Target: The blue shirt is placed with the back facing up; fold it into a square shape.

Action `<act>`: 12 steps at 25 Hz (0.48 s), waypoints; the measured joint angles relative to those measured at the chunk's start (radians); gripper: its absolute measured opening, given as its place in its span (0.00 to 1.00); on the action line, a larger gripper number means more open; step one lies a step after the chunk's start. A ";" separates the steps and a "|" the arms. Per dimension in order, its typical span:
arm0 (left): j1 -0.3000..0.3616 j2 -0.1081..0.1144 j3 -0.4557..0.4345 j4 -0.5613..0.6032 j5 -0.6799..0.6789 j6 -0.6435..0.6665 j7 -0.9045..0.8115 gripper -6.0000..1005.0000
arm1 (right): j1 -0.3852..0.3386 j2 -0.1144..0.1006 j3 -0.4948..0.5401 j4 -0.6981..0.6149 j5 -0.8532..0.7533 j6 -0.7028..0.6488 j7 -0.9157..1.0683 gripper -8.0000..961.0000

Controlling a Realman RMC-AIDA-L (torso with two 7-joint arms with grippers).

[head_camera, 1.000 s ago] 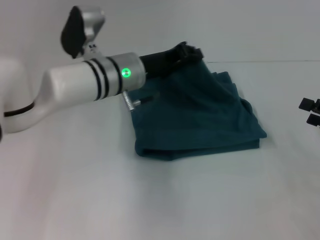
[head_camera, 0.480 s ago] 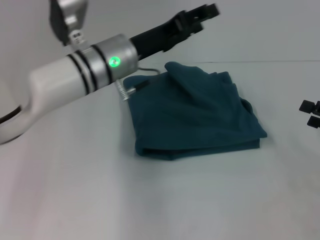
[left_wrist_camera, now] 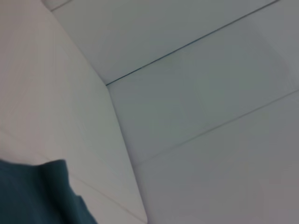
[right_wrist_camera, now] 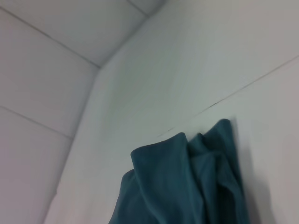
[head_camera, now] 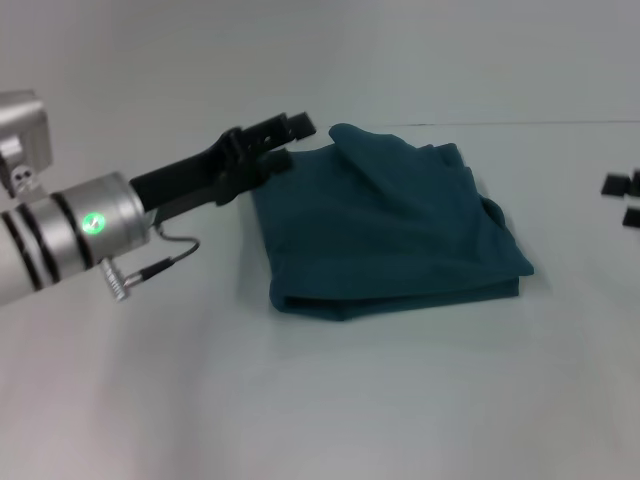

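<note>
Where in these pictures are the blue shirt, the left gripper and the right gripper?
blue shirt [head_camera: 390, 225], head view, middle of the folded top layer.
left gripper [head_camera: 290, 140], head view, between its fingertips.
right gripper [head_camera: 625, 200], head view, between its black tips.

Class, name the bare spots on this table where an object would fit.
Bare: the table in front of the blue shirt, and the strip between shirt and right gripper. Crowded: the shirt's left edge, where the left gripper hovers.
</note>
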 joint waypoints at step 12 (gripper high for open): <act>0.057 0.000 -0.105 0.080 0.273 0.172 0.021 0.73 | 0.304 -0.024 -0.062 -0.051 -0.324 0.135 0.269 0.97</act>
